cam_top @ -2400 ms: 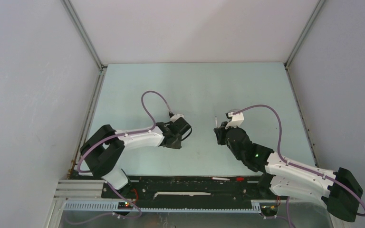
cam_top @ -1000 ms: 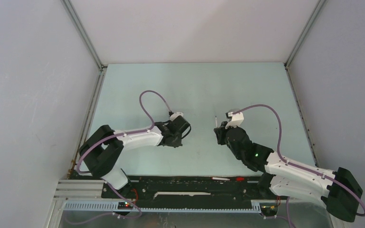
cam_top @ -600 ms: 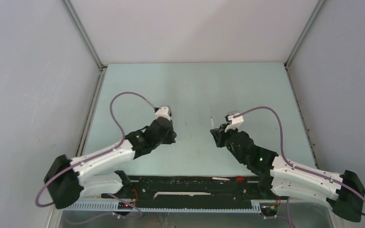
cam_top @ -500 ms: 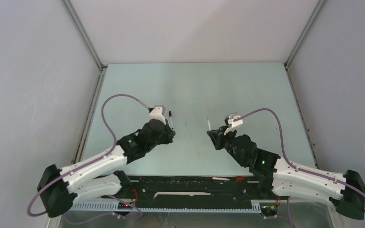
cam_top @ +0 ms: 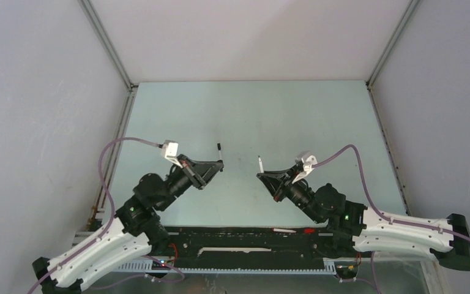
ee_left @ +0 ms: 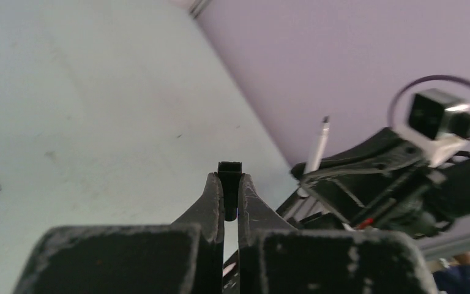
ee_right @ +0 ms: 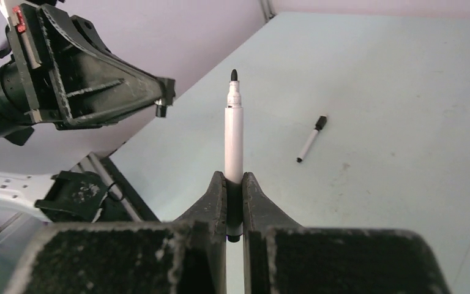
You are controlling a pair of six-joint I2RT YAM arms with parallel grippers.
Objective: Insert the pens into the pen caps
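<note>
The right end effector (ee_right: 234, 181) pinches a pen (ee_right: 234, 138) upright, tip bare. Left of that pen, the left end effector (ee_left: 229, 181) is clamped on a cap (ee_left: 229, 170). Farther back-left of it, a capped pen (ee_right: 309, 141) lies on the surface (cam_top: 251, 113).

Bright, even light; soft shadows; wrist-cam foregrounds blurry, bg soft.
</note>
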